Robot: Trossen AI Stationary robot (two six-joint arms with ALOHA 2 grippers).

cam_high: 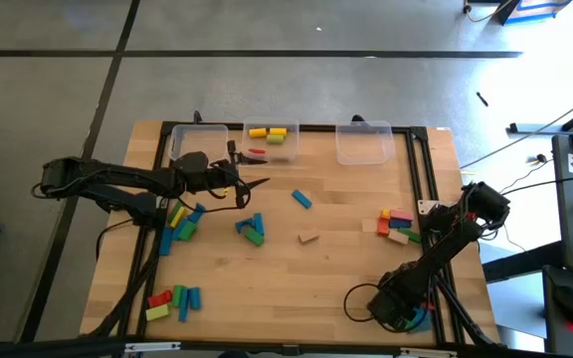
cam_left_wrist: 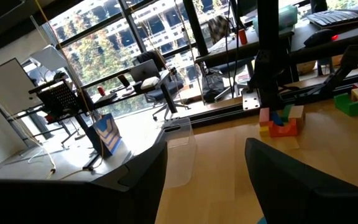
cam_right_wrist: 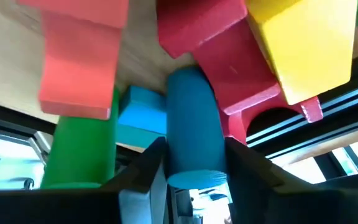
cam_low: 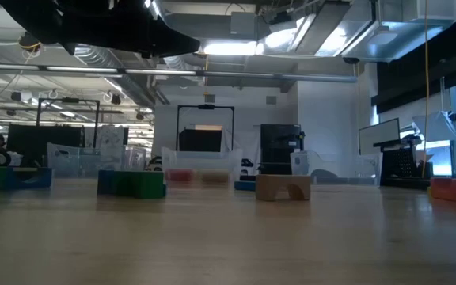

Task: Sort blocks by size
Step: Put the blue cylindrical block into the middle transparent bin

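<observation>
Our right gripper (cam_right_wrist: 194, 163) clamps the blue cylinder (cam_right_wrist: 193, 121) between its fingers; we judge it light, rigid, smooth, best held mid-length

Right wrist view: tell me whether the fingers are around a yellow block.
No, the right gripper has its fingers either side of a blue cylinder; the yellow block lies beside it.

Coloured blocks (cam_high: 250, 229) — scattered clusters across table (cam_high: 346, 199)
</observation>
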